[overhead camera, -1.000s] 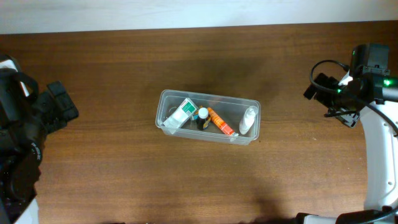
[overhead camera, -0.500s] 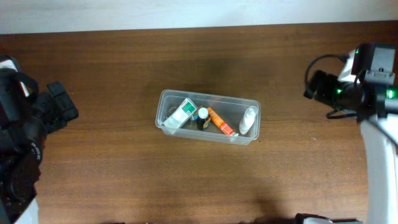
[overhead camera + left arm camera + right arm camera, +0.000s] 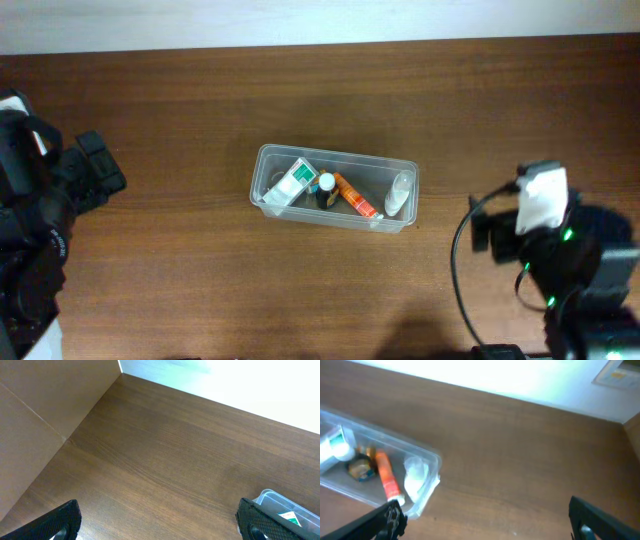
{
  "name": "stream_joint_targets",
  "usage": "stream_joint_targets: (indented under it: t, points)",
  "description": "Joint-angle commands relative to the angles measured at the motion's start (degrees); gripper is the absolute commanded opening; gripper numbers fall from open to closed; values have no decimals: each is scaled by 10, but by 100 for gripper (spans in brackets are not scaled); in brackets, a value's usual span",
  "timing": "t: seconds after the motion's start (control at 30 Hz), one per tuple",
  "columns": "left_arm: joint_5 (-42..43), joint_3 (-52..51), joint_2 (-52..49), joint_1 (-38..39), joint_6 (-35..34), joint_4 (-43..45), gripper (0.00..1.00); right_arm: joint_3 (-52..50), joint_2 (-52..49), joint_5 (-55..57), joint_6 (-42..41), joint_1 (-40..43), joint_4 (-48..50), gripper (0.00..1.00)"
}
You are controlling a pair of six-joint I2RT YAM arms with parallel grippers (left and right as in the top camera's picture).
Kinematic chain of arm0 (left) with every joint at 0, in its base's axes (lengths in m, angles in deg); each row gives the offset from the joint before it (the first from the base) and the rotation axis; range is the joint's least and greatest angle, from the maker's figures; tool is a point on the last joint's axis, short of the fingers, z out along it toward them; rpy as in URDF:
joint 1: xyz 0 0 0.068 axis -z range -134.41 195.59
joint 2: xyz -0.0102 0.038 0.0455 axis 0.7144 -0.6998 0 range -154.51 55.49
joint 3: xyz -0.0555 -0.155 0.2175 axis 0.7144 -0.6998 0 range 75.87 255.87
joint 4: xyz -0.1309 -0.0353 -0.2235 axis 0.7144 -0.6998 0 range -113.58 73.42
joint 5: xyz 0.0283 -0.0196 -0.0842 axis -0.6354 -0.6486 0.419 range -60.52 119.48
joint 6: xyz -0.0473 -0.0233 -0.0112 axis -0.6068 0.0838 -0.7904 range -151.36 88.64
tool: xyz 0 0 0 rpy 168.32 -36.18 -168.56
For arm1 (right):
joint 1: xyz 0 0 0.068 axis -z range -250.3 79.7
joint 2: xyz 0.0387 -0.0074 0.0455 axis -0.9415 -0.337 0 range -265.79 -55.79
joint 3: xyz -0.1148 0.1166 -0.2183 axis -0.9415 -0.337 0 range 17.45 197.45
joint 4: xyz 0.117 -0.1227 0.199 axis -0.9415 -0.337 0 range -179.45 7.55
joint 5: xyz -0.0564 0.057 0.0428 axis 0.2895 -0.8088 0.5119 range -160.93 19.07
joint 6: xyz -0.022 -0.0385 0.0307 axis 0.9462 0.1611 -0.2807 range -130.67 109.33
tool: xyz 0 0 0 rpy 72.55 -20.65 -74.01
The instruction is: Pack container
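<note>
One container point(image 3: 340, 154) sits on the brown bench point(image 3: 200, 280), near the middle, its long side running left to right and slightly tilted. It is a clear rectangular tub with rounded corners, and it is open at the top.

Four things lie inside it, side by side. At its left end is one white and green box point(image 3: 292, 181), lying at an angle. Just beside that is one small dark bottle point(image 3: 326, 190) with a white cap. Next to the bottle is one orange tube point(image 3: 354, 196), lying at a slant. At the right end is one white bottle point(image 3: 399, 193), close to the tub's end wall.

There are two arms, one at each side of the bench, and both are well apart from the tub. The left hand point(image 3: 159, 522) is spread wide and holds nothing; its two dark fingers show at the bottom corners of the left wrist view, with a corner of the tub beside the right-side finger. The right hand point(image 3: 487, 520) is also spread wide and empty, with bare bench between its fingers. In the right wrist view the tub lies to the left, near one finger.
</note>
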Motion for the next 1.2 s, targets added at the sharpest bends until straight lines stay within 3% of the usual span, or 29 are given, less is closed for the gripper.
stream_joint_targets:
  t: [0.0,0.27,0.47,0.9,1.17]
  points:
    - [-2,4,7,-3,-5,0,100,-105,87,-1,14,-2,17,98]
    - [-2,4,7,-3,-5,0,100,-307,276,-1,-25,-2,73,98]
    - [-2,4,7,-3,-5,0,100,-372,360,-1,-49,-2,82,98]
    - [-2,4,7,-3,-5,0,100,-462,388,-30,-51,-2,89,99]
    - [-2,4,7,-3,-5,0,100,-466,386,-55,-51,-2,92,99]
